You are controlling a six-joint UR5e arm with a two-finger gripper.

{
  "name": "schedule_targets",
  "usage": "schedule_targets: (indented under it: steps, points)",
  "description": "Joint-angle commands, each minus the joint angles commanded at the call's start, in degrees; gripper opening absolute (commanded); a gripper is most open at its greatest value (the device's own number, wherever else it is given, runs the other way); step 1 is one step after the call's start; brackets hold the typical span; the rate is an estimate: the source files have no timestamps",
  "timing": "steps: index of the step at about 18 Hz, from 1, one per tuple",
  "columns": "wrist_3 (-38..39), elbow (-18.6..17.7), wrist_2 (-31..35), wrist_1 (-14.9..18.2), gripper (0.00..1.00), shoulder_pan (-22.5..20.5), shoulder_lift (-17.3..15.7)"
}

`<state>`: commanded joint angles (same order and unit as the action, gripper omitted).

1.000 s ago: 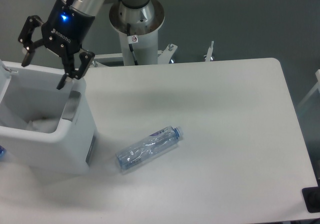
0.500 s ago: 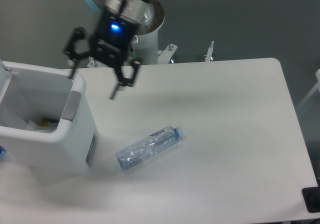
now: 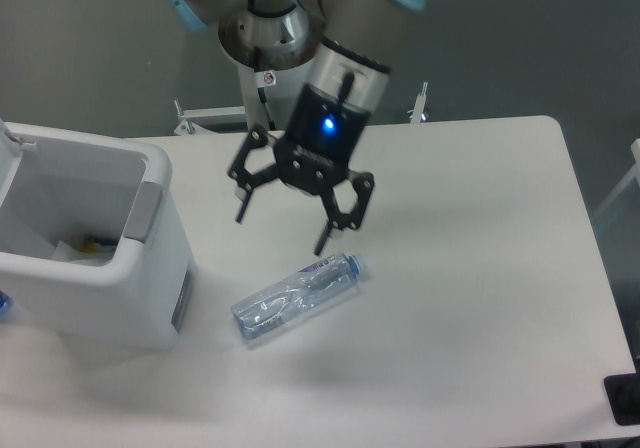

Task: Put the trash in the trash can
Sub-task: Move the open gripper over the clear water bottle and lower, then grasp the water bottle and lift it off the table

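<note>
Gripper hung over the table with fingers spread and empty, just at 12 o'clock of the bottle, likely lining up a grasp; bottle lay flat at 3 o'clock of the can.

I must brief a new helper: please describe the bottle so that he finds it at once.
Start at the big white bin on the table's left. The bottle lies on its side on the table right of it, below the open end effector. It is clear, crushed, blue-capped.
</note>
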<state>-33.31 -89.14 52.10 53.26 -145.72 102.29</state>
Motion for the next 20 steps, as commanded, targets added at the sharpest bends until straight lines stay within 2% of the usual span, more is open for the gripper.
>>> schedule_targets:
  steps: [3,7,9,12,14,18,20]
  points:
    - [0.0,2.8,5.2,1.1,1.00,0.3,3.2]
    - [-0.7,3.6,10.5,4.6,1.00,1.8,5.2]
    - [-2.1,5.6,14.8,8.6,1.00,3.2,7.1]
    - [-5.8,11.8,21.6,18.0,1.00,5.6,11.4]
    - [-8.8,14.5,24.2,22.0,1.00,6.8,14.0]
    - [-10.9,14.4,29.5,22.8,1.00,10.4,15.9]
    - [-14.5,13.8,31.3,23.0,1.00,11.0,16.8]
